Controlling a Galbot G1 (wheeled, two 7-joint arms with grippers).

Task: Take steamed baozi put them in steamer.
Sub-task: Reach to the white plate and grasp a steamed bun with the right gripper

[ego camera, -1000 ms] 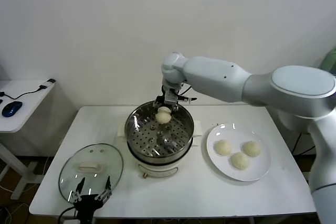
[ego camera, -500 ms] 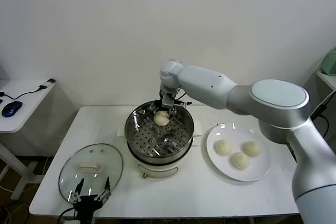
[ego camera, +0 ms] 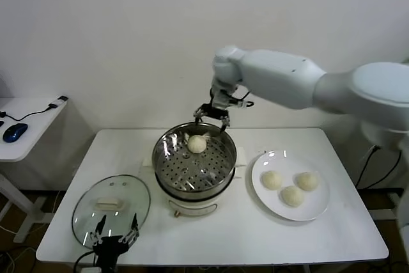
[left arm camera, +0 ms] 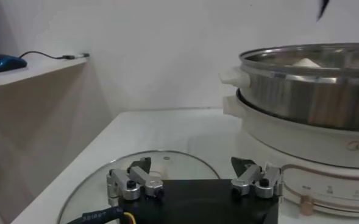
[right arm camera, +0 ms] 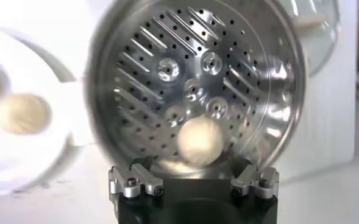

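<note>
Hanging at the near edge of the white surface point(ego camera: 211, 234), about 7 o'clock from the steamer point(ego camera: 194, 162), the left claw point(ego camera: 115, 237) sits parked with its fingers spread wide and nothing between them, just over the near rim of the round glass lid point(ego camera: 111, 201). Bare surface runs along the whole near edge between lid and plate. At 3 o'clock from the steamer, just beside it but apart, the white plate point(ego camera: 291, 185) carries three steamed baozi point(ego camera: 292, 195) grouped near its middle, leaving bare rim on every side. The steamer stands mid-surface; one steamed bao point(ego camera: 197, 144) lies on the perforated tray point(right arm camera: 191, 85) at roughly 12 o'clock, close to the far wall, so most of the tray is open. Above the far rim, the right claw point(ego camera: 213, 118) hovers clear of the bao with its fingers parted and empty; its wrist view looks straight down past open fingertips point(right arm camera: 133, 180) onto the bao point(right arm camera: 200, 140). Beyond it lies a strip of bare surface, then the wall.
</note>
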